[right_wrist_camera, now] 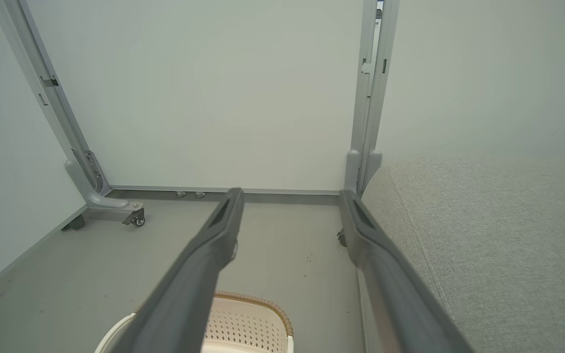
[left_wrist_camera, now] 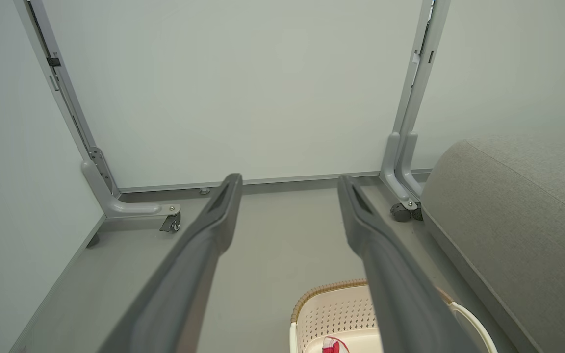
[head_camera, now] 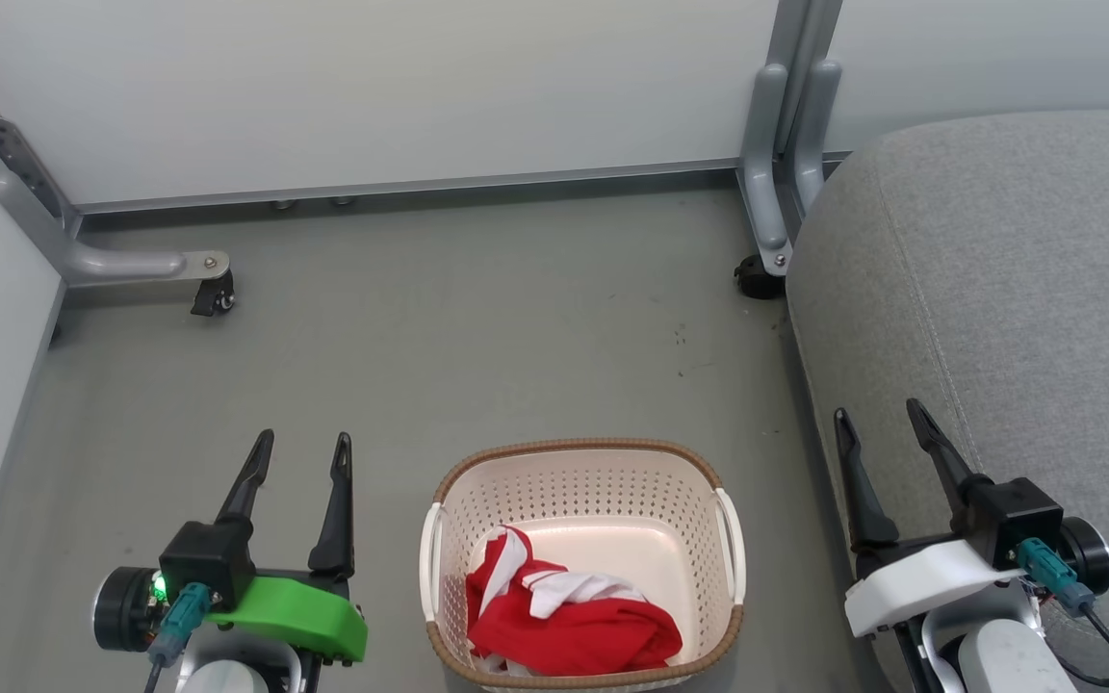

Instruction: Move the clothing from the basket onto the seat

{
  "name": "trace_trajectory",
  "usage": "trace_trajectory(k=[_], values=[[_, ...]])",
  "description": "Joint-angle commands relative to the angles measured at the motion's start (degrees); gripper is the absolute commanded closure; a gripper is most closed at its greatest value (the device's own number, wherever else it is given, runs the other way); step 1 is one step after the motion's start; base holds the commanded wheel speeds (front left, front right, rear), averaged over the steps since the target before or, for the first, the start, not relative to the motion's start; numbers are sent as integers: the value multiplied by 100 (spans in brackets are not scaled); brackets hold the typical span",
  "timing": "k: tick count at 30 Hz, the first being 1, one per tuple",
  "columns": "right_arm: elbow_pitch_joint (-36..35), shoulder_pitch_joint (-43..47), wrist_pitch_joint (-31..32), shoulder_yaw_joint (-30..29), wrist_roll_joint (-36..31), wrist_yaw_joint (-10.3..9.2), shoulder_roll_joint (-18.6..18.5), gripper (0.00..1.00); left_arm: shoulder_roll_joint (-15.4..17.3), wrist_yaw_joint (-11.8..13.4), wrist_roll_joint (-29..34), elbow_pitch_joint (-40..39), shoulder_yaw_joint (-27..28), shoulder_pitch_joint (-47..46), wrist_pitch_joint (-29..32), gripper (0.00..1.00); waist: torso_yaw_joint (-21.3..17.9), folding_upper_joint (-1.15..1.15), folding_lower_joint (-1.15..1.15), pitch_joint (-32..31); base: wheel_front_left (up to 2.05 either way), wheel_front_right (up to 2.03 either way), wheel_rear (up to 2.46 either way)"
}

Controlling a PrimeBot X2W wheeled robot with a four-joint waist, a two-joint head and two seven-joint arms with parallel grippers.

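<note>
The clothing (head_camera: 569, 621) lies in the basket (head_camera: 581, 450) (on the floor (head_camera: 477, 327)), left of the seat (head_camera: 1007, 289)

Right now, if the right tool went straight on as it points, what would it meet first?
Likely the white wall panel, across bare floor; though the right tool passes close beside the seat and might graze it.
</note>
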Motion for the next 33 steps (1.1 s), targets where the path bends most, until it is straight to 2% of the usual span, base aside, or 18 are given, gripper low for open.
trace_trajectory(k=[1, 8, 16, 23, 30, 33], values=[[3, 30, -18, -13, 17, 0, -11, 0, 8, -19, 9, -6, 28, 69, -3, 0, -2, 0, 0, 3, 0, 0, 0], [-28, -19, -18, -36, 46, 0, -11, 0, 0, -19, 94, -37, -130, -44, -3, 0, -13, 0, 0, 55, 0, 0, 0], [-210, -311, -17, -16, 105, 0, -12, 0, 34, -19, 140, 220, -1401, -623, -2, 0, -126, 0, 0, 567, 0, 0, 0], [-527, -719, -18, 132, 201, 0, -12, 0, 67, -19, -38, 782, -2575, -1413, 1, 0, -353, 0, 0, 1390, 0, 0, 0], [-911, -1266, -18, 345, 305, 0, -11, 0, 82, -19, -147, 1716, -3263, -2284, 1, 0, -664, 0, 0, 2453, 0, 0, 0], [-1069, -1485, -18, 416, 314, 0, -9, 0, 81, -18, -200, 2445, -3469, -2715, 0, 0, -782, 0, 0, 2908, 0, 0, 0]])
